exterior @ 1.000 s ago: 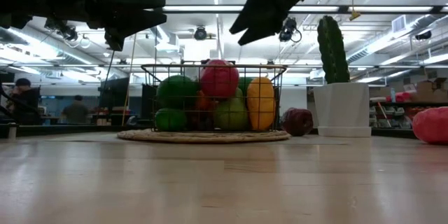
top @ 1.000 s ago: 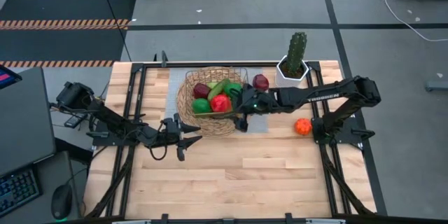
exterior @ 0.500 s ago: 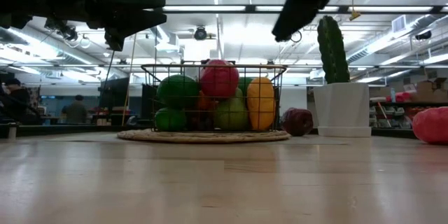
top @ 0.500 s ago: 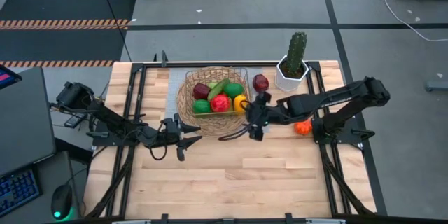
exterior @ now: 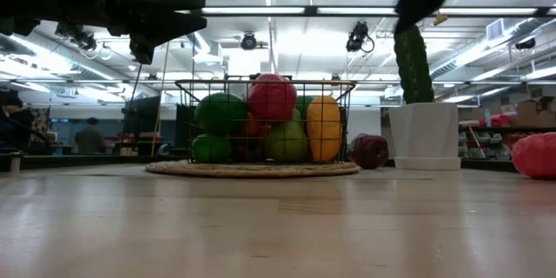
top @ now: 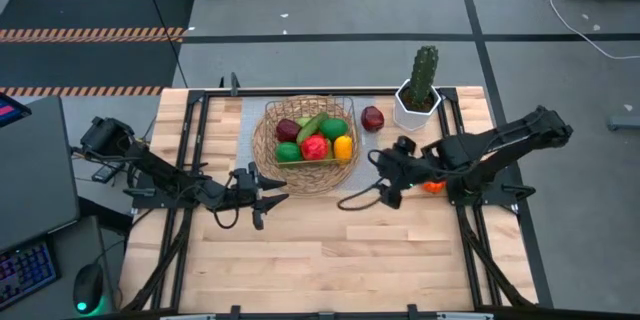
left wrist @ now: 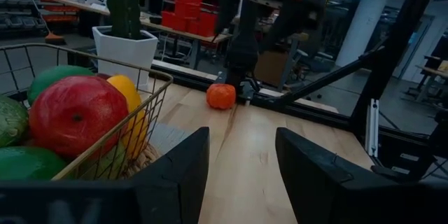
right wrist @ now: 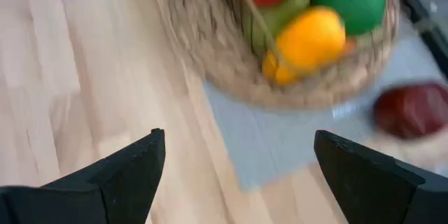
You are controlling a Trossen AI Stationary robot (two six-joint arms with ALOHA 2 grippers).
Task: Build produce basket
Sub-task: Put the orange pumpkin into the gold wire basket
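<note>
— So, where is the basket (top: 305,148) now?

— It stands on a grey mat (top: 364,165) at the far middle of the table (top: 330,250). Inside it lie a red fruit (top: 316,147), a yellow one (top: 343,146), green ones and a dark purple one.

— And outside the basket?

— A dark red fruit (top: 372,118) lies on the mat, between the basket and the white cactus pot (top: 417,106). An orange fruit (left wrist: 221,96) lies on the bare wood, on the right side of the table.

— What about the right gripper (top: 385,182)?

— It is above the wood, near the mat's edge and just beside the orange fruit. Its fingers (right wrist: 119,175) are spread wide and hold nothing.

— And the left gripper (top: 262,200)?

— It waits near the basket's front-left side, fingers (left wrist: 175,175) apart and empty.
</note>
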